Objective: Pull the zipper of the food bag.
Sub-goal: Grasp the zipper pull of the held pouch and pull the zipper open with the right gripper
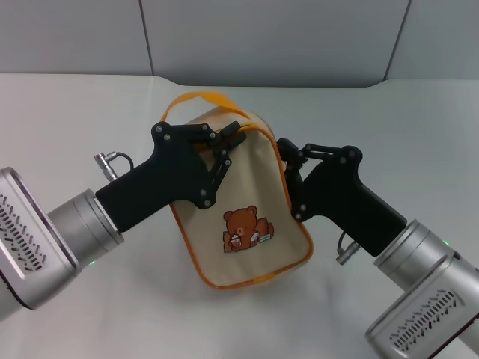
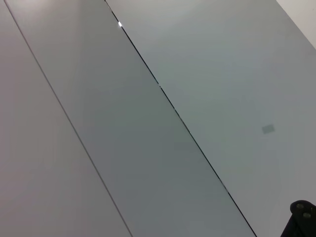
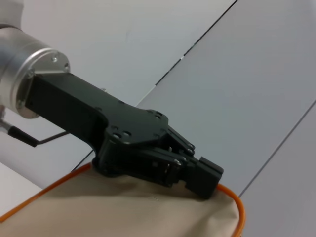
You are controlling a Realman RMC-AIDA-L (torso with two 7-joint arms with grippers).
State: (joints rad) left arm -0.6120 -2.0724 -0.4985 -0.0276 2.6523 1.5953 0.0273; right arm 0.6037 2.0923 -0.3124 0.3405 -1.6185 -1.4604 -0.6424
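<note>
The food bag (image 1: 247, 187) stands tilted on the white table, beige with orange piping, a brown bear print (image 1: 243, 228) and an orange loop handle (image 1: 202, 97). The zipper (image 1: 263, 133) runs as a thin orange line along the bag's top and right edge; its pull tab is hidden. My left gripper (image 1: 233, 137) is shut on the zipper at the bag's top corner. The right wrist view shows this gripper (image 3: 210, 182) closed on the bag's (image 3: 123, 212) upper edge. My right gripper (image 1: 290, 166) rests against the bag's right side.
The white table (image 1: 90, 112) spreads around the bag. A grey panelled wall (image 1: 262, 37) stands behind it. The left wrist view shows mostly wall panels (image 2: 148, 123).
</note>
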